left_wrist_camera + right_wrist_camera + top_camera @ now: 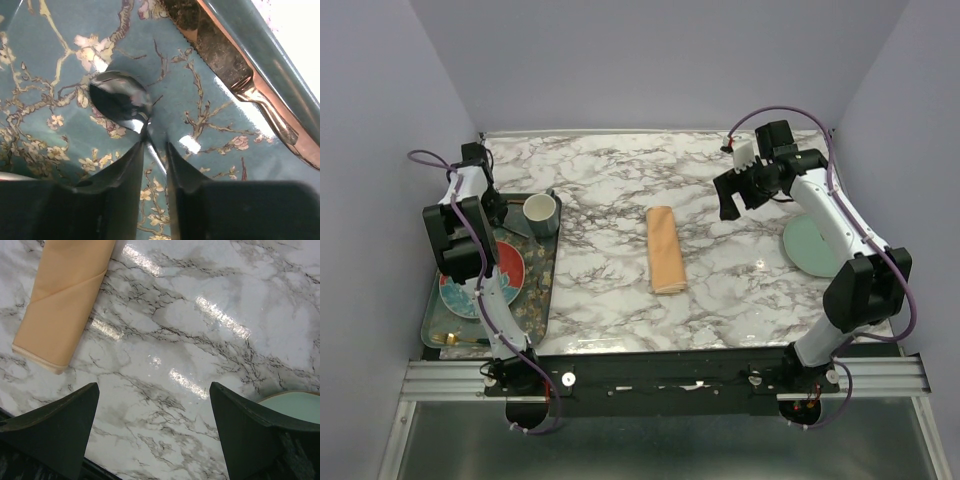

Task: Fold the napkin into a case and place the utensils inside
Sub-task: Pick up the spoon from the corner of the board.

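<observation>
The napkin lies folded into a narrow peach-orange case (666, 250) mid-table, also seen at the top left of the right wrist view (65, 300). On the floral tray (45, 60), a dark shiny spoon (120, 100) lies with its thin handle running back between the fingers of my left gripper (155, 145). The jaws stand a narrow gap apart, wider than the handle. A gold knife (240, 75) rests along the tray's rim. A gold fork (455, 340) lies at the tray's near end. My right gripper (153, 387) hangs wide open over bare marble, right of the case.
The grey patterned tray (545, 290) at the left also carries a red-and-blue plate (510, 275) and a mug (541, 213). A pale green plate (805, 245) sits at the right beneath the right arm. Walls close off the back and both sides.
</observation>
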You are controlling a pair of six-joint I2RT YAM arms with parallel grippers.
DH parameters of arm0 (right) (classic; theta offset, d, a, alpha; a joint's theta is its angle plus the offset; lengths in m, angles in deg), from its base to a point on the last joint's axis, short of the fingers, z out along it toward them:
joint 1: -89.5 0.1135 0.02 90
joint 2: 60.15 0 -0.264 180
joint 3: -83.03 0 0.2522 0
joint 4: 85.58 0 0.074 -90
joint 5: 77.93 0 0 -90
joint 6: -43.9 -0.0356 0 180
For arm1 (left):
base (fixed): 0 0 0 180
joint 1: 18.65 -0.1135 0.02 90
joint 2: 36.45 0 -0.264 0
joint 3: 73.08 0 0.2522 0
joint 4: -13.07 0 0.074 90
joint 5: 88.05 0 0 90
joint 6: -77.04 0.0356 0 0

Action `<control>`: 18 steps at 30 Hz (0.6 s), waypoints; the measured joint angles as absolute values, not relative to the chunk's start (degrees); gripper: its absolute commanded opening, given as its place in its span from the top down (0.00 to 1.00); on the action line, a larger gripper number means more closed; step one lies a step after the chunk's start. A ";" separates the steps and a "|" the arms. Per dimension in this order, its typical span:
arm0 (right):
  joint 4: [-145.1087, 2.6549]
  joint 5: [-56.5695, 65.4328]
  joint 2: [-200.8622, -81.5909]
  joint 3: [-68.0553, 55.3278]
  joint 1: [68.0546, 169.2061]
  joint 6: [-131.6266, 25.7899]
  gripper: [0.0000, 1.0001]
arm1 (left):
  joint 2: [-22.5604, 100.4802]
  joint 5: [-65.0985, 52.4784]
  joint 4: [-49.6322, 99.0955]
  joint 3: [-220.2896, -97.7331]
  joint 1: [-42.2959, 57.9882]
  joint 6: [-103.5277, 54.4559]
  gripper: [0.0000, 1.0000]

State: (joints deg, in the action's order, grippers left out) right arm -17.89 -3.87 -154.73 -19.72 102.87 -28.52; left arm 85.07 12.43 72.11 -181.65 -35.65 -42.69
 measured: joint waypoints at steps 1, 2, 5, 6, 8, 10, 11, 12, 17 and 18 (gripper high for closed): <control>-17.89 -3.81 -154.73 -19.72 102.87 -28.50 0.00 | 85.07 12.30 71.98 -181.65 -35.69 -42.89 0.78; -17.76 -3.76 -154.78 -19.74 102.87 -28.48 0.00 | 85.13 11.82 71.87 -181.65 -35.80 -43.17 0.82; -17.23 -3.43 -155.28 -20.35 102.87 -28.45 0.00 | 85.20 10.55 71.63 -181.67 -36.28 -43.81 0.89; -17.13 -3.35 -155.50 -20.66 102.87 -28.41 0.00 | 85.20 10.29 71.63 -181.67 -36.46 -43.92 0.91; -16.80 -3.15 -155.72 -20.97 102.87 -28.30 0.00 | 85.22 9.28 71.67 -181.67 -37.00 -44.53 1.00; -16.27 -3.04 -155.91 -21.29 102.80 -28.10 0.00 | 85.22 8.48 71.70 -181.67 -37.37 -44.86 1.00; -16.05 -2.93 -156.02 -21.43 102.76 -28.02 0.00 | 85.22 8.08 71.70 -181.67 -37.50 -45.18 1.00; -15.90 -2.91 -156.09 -21.49 102.65 -28.02 0.00 | 85.22 7.84 71.72 -181.69 -37.61 -45.27 1.00; -15.11 -2.76 -156.41 -21.71 102.34 -27.95 0.00 | 84.91 6.60 72.11 -181.97 -38.03 -46.08 1.00; -15.09 -2.78 -156.50 -21.84 102.32 -27.93 0.00 | 84.78 6.20 72.16 -181.97 -38.05 -46.30 1.00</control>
